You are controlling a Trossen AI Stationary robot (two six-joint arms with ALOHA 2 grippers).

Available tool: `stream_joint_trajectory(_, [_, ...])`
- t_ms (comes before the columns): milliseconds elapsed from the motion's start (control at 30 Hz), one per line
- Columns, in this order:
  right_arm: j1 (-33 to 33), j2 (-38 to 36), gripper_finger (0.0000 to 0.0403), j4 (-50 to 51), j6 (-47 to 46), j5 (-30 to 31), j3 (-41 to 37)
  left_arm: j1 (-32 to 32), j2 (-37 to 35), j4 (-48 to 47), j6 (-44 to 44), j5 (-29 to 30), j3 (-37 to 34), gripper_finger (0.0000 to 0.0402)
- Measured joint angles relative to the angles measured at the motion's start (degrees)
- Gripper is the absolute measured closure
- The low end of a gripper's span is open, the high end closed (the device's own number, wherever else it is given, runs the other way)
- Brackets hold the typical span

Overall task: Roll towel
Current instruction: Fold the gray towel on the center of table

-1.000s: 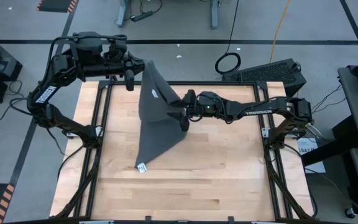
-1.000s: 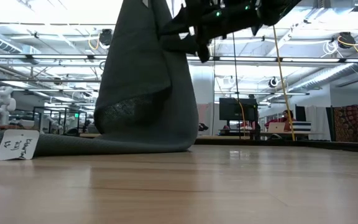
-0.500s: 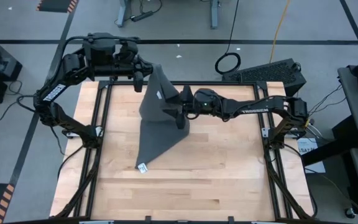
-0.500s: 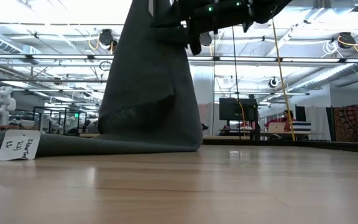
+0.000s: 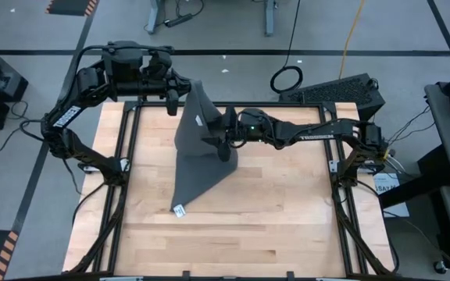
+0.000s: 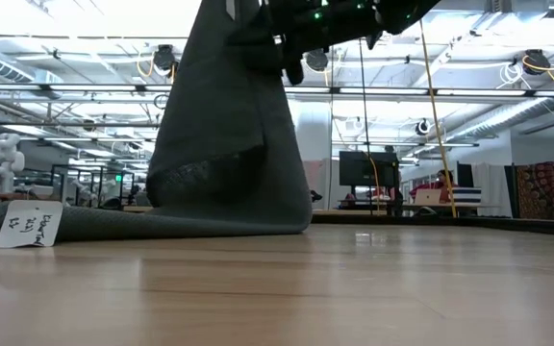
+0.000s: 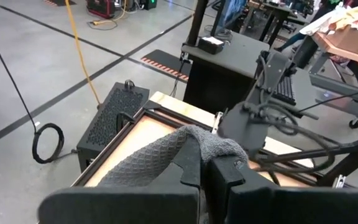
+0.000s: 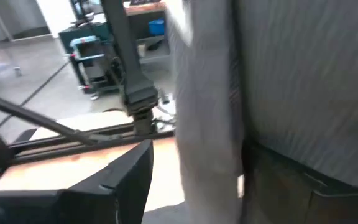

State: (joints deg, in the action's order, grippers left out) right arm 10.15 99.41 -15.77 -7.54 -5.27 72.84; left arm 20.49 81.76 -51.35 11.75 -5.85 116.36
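The dark grey towel (image 5: 198,156) hangs as a tall tent from its top corner, on which my left gripper (image 5: 180,92) is shut above the table's far left. Its lower part (image 6: 190,223) lies on the wood, with the white tag (image 5: 178,210) at the near end. My right gripper (image 5: 221,144) stands open partway up the hanging right edge. In the right wrist view that edge (image 8: 210,93) hangs between the fingers, and cloth covers the side of one finger (image 8: 291,186). My left gripper pinches a bunched top corner of the towel (image 7: 194,140) between its two fingers, which come nearly level from the table's left. The cloth hangs below the fingers and is drawn fairly taut down to the part lying on the table. My right gripper: I cannot tell whether its fingers touch the towel's edge.
A black metal frame (image 5: 131,156) runs around the wooden tabletop. A black box (image 5: 342,92) and a coiled cable (image 5: 286,79) lie on the floor beyond the far edge. Bare wood (image 5: 287,211) stretches over the table's near and right parts.
My right gripper has moved up and a little toward the table's far-left, following the towel's hanging right edge, and has stayed open. The towel keeps its tent shape, its lower part and tag staying where they were.
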Motion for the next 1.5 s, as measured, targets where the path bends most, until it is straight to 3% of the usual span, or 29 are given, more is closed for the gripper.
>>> stream_joint_trajectory(200, [-0.28,1.87,0.0182,0.02,-3.63,-5.59,-0.06,0.00,0.00,0.00,-0.02,0.02,0.00,0.0400])
stream_joint_trajectory(500, [-0.90,2.00,0.0272,6.65,-4.80,-5.93,-0.04,0.11,0.00,0.00,-0.48,0.30,0.00,0.0400])
stream_joint_trajectory(600, [-0.86,2.02,0.0289,10.83,-6.43,-9.33,-0.04,0.13,0.00,0.00,-0.52,0.87,0.00,0.0400])
stream_joint_trajectory(867, [-0.87,2.00,0.0285,18.53,-4.84,-14.00,-0.04,0.13,0.00,0.01,-0.61,1.33,0.00,0.0400])
stream_joint_trajectory(1233, [-1.49,2.00,0.0303,22.90,-2.00,-11.79,-0.11,0.13,-0.02,0.07,-0.61,1.57,0.00,0.0400])
stream_joint_trajectory(1500, [-2.48,2.00,0.0293,24.57,0.51,-11.14,-0.11,0.13,-0.02,0.09,-0.61,1.57,0.02,0.0400])
